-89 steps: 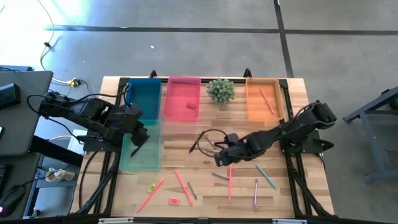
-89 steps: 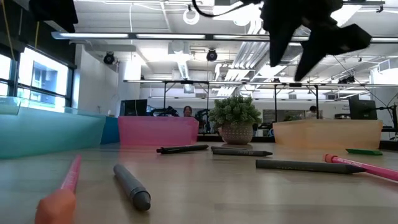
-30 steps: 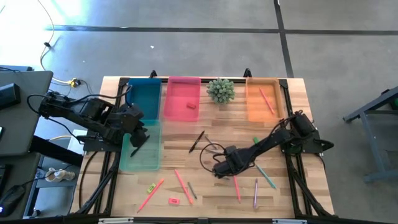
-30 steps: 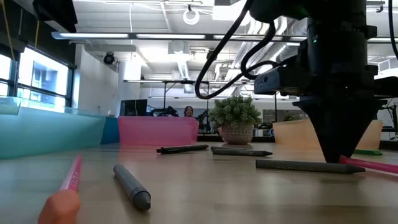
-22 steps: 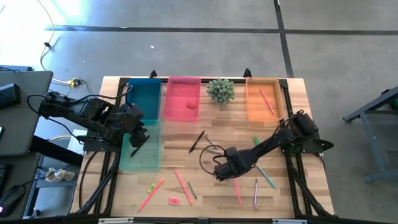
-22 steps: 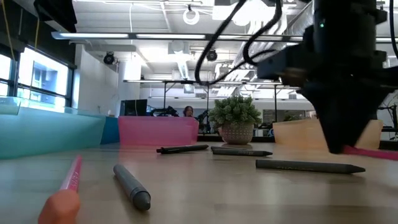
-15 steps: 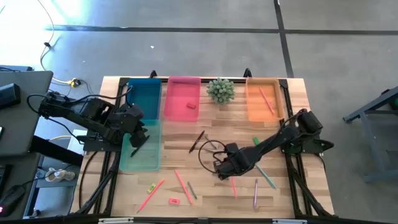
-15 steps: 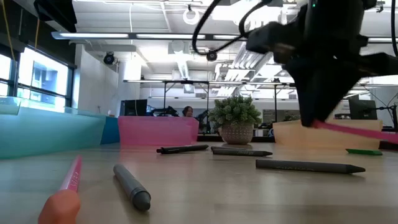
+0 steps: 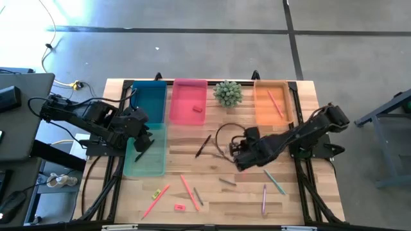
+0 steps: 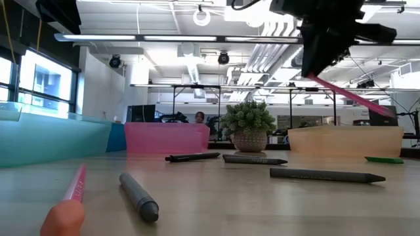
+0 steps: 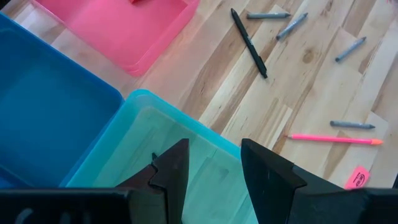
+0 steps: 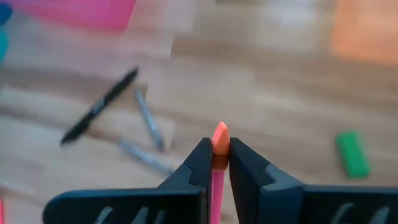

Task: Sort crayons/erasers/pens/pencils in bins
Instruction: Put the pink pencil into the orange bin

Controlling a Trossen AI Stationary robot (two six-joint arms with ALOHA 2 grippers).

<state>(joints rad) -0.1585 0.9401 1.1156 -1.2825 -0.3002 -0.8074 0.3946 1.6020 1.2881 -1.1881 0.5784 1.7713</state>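
Pale wooden slatted table on a grey concrete floor, with an open workshop of desks and ceiling lights beyond it in the low view. Above the table's middle, the right gripper, fingers pressed onto a long thin salmon-pink pencil, held clear of the wood and slanting down in the low view, its orange tip poking out between the pads. Over the pale teal translucent shallow tray at the left edge, the left gripper, fingers spread with nothing between them. Along the far side, the blue tray, the pink tray with a small red-pink block eraser inside, a round spiky green plant, and the orange tray holding another pink pencil. Loose on the wood: a black pen, grey crayons, a small green eraser, more pencils towards the near edge, and a pink eraser; a tiny yellow-green piece beside them, probably an eraser too.
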